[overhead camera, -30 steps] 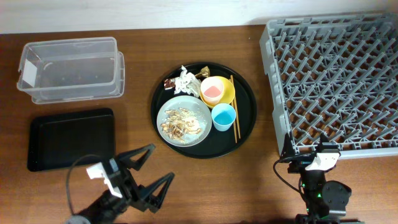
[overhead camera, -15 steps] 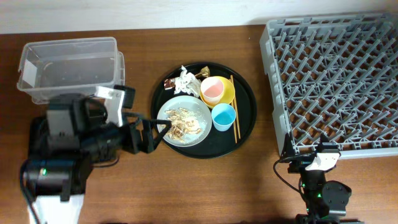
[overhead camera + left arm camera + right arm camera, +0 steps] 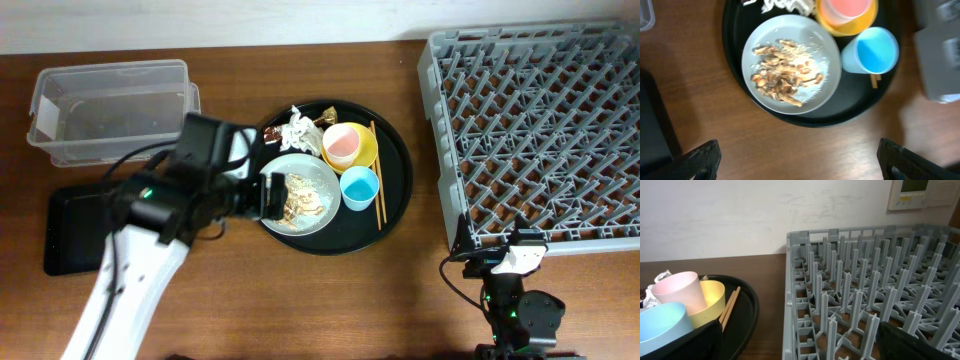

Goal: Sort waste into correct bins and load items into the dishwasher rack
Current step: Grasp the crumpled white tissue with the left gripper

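The pale grey-green plate (image 3: 318,178) with flaky food scraps (image 3: 782,75) lies on the round black tray (image 3: 395,205). Behind it sit the crumpled white paper (image 3: 297,130), the wrappers (image 3: 272,133), and the pink cup (image 3: 341,146) inside the yellow bowl (image 3: 364,152). The blue cup (image 3: 359,187) and chopsticks (image 3: 378,175) lie to the right. My left gripper (image 3: 268,196) hovers open and empty over the plate's left edge; in the left wrist view its fingers (image 3: 801,160) frame bare table below the plate (image 3: 790,45). My right gripper (image 3: 800,345) is open at the dishwasher rack's (image 3: 540,130) front left corner.
The clear box (image 3: 110,110) stands at the back left. The shallow black tray (image 3: 60,235) lies in front of it, partly under my left arm. The right wrist view shows the rack's pegs (image 3: 865,295) and the cups (image 3: 677,292) on the round tray.
My left arm has swung from the table's front left toward the back, ending over the plate's left edge. The right arm has not moved.
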You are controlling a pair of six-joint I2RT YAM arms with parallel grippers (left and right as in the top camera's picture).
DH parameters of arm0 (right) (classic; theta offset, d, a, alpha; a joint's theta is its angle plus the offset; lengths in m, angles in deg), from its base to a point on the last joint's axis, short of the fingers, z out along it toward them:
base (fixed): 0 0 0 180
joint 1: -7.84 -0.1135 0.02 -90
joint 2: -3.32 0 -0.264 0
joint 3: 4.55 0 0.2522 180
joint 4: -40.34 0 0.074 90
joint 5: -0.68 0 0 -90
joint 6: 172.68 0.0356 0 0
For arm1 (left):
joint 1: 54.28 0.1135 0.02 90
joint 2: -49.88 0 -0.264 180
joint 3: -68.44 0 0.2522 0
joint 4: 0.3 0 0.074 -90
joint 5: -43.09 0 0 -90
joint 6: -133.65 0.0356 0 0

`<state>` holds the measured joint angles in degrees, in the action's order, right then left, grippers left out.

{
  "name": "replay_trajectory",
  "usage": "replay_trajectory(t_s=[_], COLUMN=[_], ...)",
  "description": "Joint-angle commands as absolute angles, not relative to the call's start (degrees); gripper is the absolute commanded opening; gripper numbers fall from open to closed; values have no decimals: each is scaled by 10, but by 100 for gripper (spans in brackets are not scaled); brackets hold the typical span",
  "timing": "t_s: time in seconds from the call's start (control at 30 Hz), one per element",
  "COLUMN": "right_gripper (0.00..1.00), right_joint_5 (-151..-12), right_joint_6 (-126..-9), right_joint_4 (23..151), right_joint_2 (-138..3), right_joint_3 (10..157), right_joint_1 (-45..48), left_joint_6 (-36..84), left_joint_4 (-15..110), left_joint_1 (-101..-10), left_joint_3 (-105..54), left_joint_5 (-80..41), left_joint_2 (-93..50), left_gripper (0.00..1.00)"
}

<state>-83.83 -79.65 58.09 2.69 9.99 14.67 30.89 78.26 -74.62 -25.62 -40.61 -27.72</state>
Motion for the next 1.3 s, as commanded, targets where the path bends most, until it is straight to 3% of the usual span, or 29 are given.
replay_trajectory(t_s=[0.0, 0.17, 0.33, 0.4, 0.57, 0.63, 0.77, 1.07, 1.27], right_gripper=[99, 98, 98, 98, 98, 98, 98, 98, 99], right_joint_5=[-839, -839, -839, -839, -839, -839, -839, -839, -839], right_joint_6=[-793, -793, -793, -793, -793, -793, -793, -793, -793], right_joint_4=[582, 582, 582, 582, 582, 582, 582, 582, 582], right_joint_2=[31, 31, 31, 31, 31, 31, 31, 31, 31], right_joint_3=[95, 95, 95, 95, 95, 95, 95, 95, 95], right_joint_1=[151, 151, 151, 151, 151, 151, 151, 151, 151], left_joint_6=[300, 300, 300, 300, 300, 300, 300, 300, 299], left_joint_4=[781, 759, 639, 567, 417, 371, 289, 198, 182], left_joint_1=[-772, -772, -772, -772, -772, -772, -771, -769, -769], left_joint_3=[-268, -268, -268, -268, -268, -268, -268, -268, -268], left_joint_5=[-467, -467, -483, -513, -530, -536, -609, -630, -621], left_joint_2=[-331, -399, -437, -452, -505, -534, -607, -684, -694], left_gripper=[99, 99, 99, 92, 89, 80, 76, 75, 66])
